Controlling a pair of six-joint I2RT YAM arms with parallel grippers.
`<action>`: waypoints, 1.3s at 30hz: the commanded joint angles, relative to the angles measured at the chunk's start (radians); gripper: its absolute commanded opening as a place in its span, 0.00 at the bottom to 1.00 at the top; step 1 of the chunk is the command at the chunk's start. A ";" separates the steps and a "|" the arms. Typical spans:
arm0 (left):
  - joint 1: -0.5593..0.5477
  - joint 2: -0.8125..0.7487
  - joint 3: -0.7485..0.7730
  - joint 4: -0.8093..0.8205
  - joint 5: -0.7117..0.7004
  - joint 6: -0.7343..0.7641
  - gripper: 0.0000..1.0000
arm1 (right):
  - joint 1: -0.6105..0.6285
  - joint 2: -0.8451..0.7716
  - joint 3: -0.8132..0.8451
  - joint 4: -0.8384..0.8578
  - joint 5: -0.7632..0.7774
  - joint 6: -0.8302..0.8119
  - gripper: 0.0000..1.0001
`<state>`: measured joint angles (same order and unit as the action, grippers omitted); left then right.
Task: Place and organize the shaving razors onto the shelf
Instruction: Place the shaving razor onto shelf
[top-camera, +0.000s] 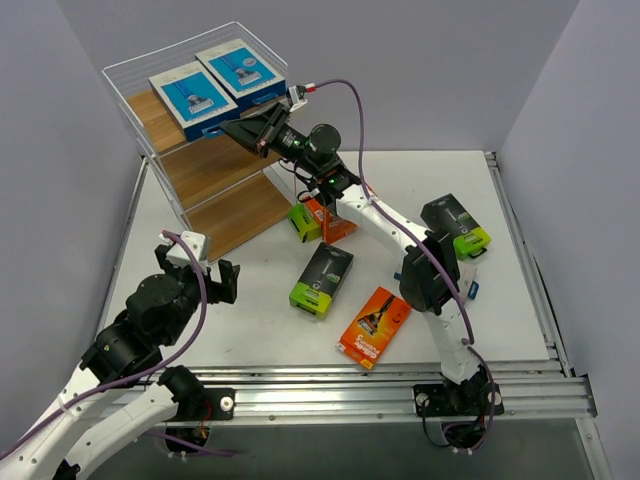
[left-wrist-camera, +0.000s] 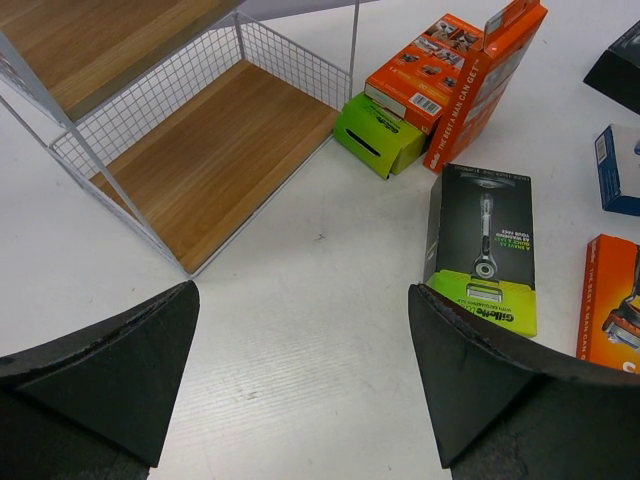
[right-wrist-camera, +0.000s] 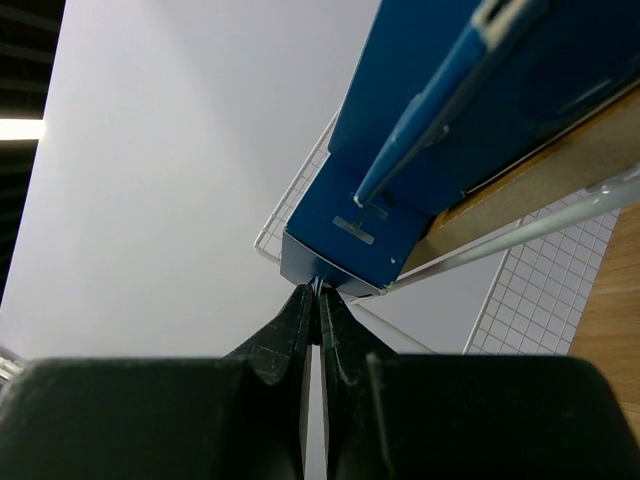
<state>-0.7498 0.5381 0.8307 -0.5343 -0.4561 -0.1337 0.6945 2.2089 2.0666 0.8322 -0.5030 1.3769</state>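
The shelf (top-camera: 215, 170) stands at the far left, and two blue-and-white razor packs (top-camera: 192, 95) (top-camera: 240, 68) lie on its top board. My right gripper (top-camera: 232, 127) is at the near end of the left pack. In the right wrist view its jaws (right-wrist-camera: 320, 290) are pressed together on a thin tab at the end of that blue pack (right-wrist-camera: 350, 230), which rests on the top board (right-wrist-camera: 520, 190). My left gripper (top-camera: 225, 282) hovers open and empty over the table (left-wrist-camera: 302, 290), left of a black-and-lime pack (left-wrist-camera: 483, 245).
Loose on the table are a black-and-lime pack (top-camera: 322, 278), an orange pack (top-camera: 373, 326), another black-and-lime pack (top-camera: 455, 226) and a small blue pack (top-camera: 473, 290). An orange pack (left-wrist-camera: 440, 60) and a lime-ended pack (left-wrist-camera: 378, 135) lean by the shelf's bottom board (left-wrist-camera: 220, 150).
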 joint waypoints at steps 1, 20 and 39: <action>-0.006 -0.015 0.004 0.036 0.002 0.006 0.95 | -0.009 0.008 0.053 0.044 0.024 -0.003 0.00; -0.016 -0.023 0.004 0.034 -0.006 0.003 0.94 | -0.009 0.040 0.075 0.041 0.058 0.007 0.17; -0.020 -0.026 0.004 0.033 -0.009 0.005 0.94 | -0.007 0.063 0.112 0.025 0.070 0.013 0.21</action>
<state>-0.7647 0.5198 0.8307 -0.5339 -0.4568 -0.1341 0.6933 2.2570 2.1239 0.8097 -0.4484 1.3903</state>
